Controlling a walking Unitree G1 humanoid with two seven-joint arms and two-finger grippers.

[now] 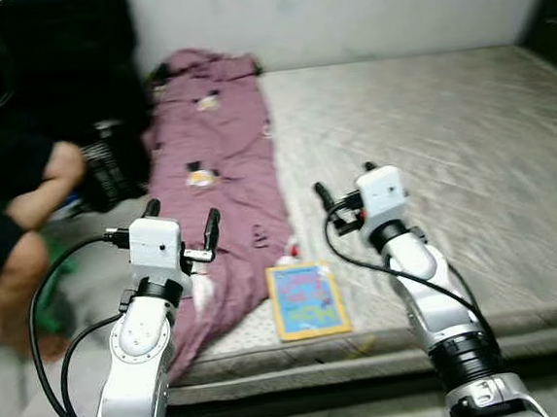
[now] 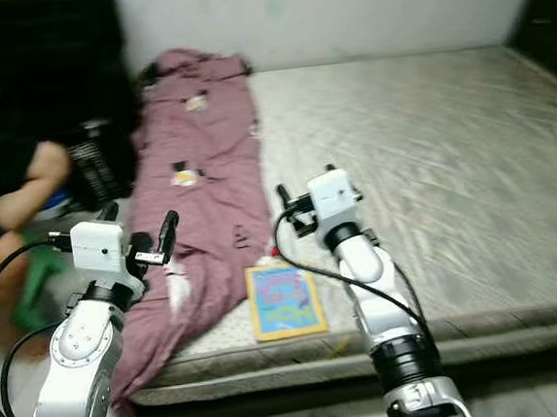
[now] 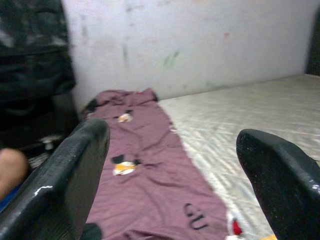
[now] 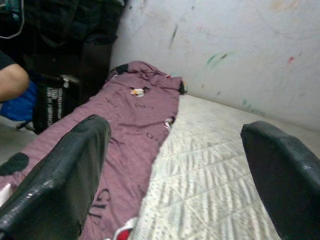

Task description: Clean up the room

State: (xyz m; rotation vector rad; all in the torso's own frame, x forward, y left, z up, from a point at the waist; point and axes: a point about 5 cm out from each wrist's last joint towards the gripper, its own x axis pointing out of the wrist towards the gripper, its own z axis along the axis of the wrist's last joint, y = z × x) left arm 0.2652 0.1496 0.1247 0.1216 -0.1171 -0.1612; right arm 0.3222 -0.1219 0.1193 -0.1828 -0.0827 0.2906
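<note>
Both grippers hang spread and empty above the near edge of the mattress (image 1: 448, 135). The purple blanket (image 1: 221, 165) stretches away ahead of the left gripper (image 1: 183, 227), its near end drooping over the edge below those fingers. The book (image 1: 308, 300) lies flat between the two grippers, nearer than the right gripper (image 1: 341, 201). The blanket looks soft and light, best pinched at a fold; the book seems thin and stiff, best taken by an edge.
</note>
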